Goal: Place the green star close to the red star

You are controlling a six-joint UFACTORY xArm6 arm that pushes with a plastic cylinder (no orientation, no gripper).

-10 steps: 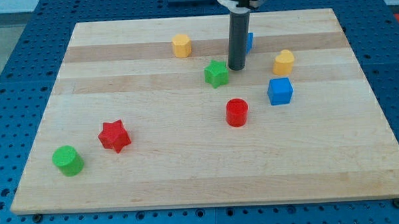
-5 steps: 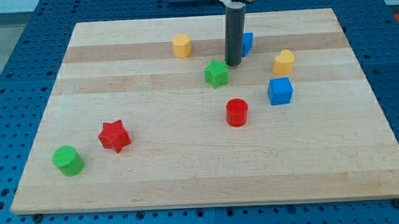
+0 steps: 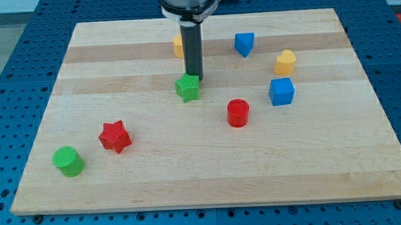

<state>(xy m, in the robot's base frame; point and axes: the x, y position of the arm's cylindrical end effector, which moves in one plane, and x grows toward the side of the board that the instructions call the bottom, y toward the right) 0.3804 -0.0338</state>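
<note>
The green star (image 3: 187,88) lies on the wooden board (image 3: 309,155), left of the board's middle and towards the view's top. My tip (image 3: 194,79) touches its upper right edge. The red star (image 3: 114,137) lies well away from it, towards the view's lower left. The rod rises from the tip to the view's top and hides part of a yellow block (image 3: 177,45).
A green cylinder (image 3: 68,161) sits at lower left of the red star. A red cylinder (image 3: 238,113) lies right of the green star. A blue cube (image 3: 281,91), a yellow block (image 3: 285,61) and a small blue block (image 3: 244,43) lie at upper right.
My tip has moved to the view's left and a little down, pushing the green star the same way, towards the red star. The small blue block is now uncovered.
</note>
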